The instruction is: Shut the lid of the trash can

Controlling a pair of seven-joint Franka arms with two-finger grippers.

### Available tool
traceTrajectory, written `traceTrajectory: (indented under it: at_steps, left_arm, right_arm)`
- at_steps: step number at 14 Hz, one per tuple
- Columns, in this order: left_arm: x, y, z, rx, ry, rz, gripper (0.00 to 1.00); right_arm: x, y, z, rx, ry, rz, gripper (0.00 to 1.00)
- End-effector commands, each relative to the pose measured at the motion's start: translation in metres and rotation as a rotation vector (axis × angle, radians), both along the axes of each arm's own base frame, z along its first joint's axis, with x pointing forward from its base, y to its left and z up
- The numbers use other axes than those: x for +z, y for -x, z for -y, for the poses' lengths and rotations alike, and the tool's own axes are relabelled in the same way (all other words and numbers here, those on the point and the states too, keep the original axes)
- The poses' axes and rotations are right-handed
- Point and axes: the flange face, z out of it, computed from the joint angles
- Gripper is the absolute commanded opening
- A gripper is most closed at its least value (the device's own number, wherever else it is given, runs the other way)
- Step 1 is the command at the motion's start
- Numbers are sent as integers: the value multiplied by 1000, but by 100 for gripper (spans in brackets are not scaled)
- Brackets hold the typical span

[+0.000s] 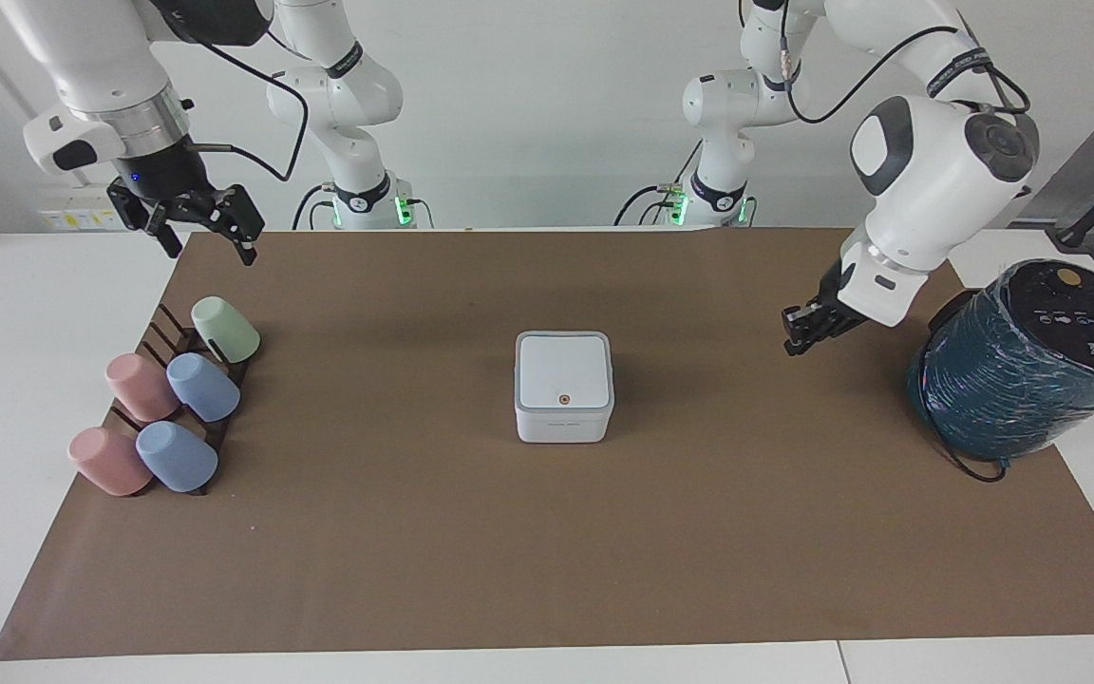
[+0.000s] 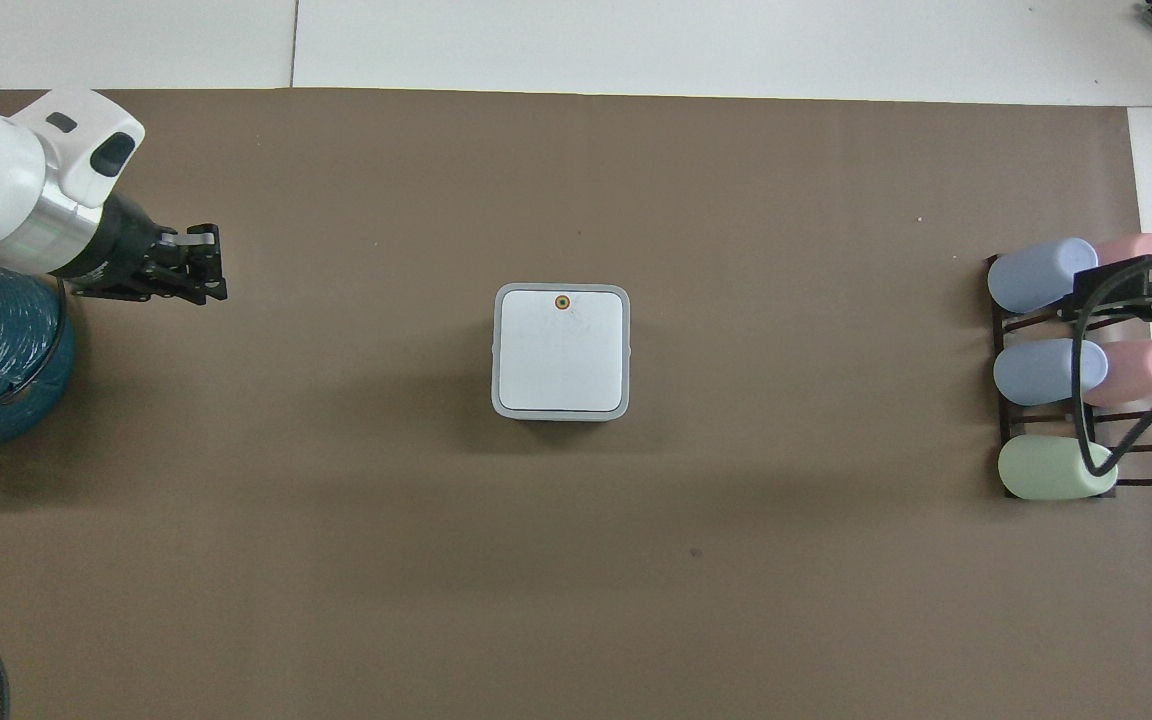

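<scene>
The small white trash can (image 1: pixel 562 428) stands in the middle of the brown mat. Its flat white lid (image 1: pixel 563 367) lies down flush on the grey rim, orange dot up; it also shows in the overhead view (image 2: pixel 561 355). My left gripper (image 1: pixel 796 336) hangs in the air over bare mat between the can and the teal cylinder, shut and empty, well apart from the can. My right gripper (image 1: pixel 208 234) waits open and empty high over the mat's edge by the cup rack.
A large teal wrapped cylinder (image 1: pixel 1022 375) stands at the left arm's end of the table, close to the left gripper. A dark rack (image 1: pixel 160 334) with several pastel cups lying on it sits at the right arm's end.
</scene>
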Motion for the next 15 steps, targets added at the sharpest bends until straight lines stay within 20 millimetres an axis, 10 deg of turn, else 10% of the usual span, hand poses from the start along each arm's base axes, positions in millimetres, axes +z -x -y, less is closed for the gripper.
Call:
traceTrajectory:
  at_steps: [1, 5, 15]
  left_arm:
    - [42, 26, -5, -30, -78, 18, 47]
    - [74, 47, -19, -42, -139, 30, 97]
    - [104, 35, -28, -198, -150, 195, 100]
  right_arm:
    - [2, 10, 1, 17, -18, -7, 100]
    - [1, 9, 1, 20, -18, -7, 100]
    - [1, 8, 0, 23, -18, -1, 100]
